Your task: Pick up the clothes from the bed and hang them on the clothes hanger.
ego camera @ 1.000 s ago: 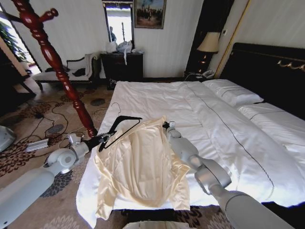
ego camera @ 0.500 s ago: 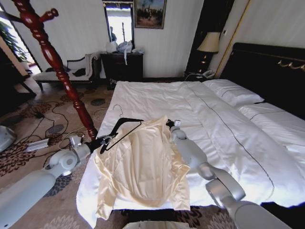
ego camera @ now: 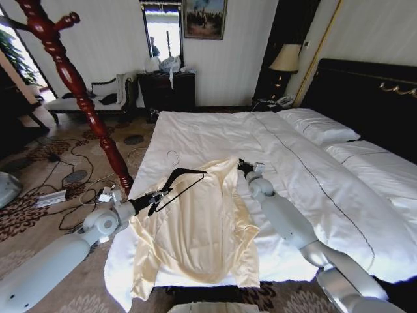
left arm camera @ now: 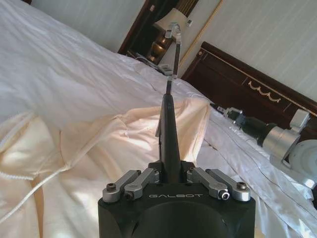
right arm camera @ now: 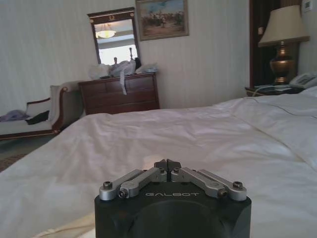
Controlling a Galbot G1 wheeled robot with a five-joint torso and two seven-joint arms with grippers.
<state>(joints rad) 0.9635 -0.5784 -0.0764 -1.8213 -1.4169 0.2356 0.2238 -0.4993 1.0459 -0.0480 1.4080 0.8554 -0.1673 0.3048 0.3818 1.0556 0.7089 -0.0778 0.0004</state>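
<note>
On the bed (ego camera: pixel 215 134), the clothes (ego camera: pixel 195 228) are spread near the foot; the hanger (ego camera: pixel 179 182) is gripped by the left gripper (ego camera: pixel 156 197) above them, while the right gripper (ego camera: pixel 242 165) is closed on their edge by the collar.

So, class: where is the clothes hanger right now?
In the head view, the clothes hanger is held by the left gripper, over the clothes' left shoulder on the bed.

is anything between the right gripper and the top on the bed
Nothing visible does. The right gripper is shut on the collar edge of the top, with bare white bed beyond it. The left gripper grips the hanger over the top's other shoulder, clear of that side.
</note>
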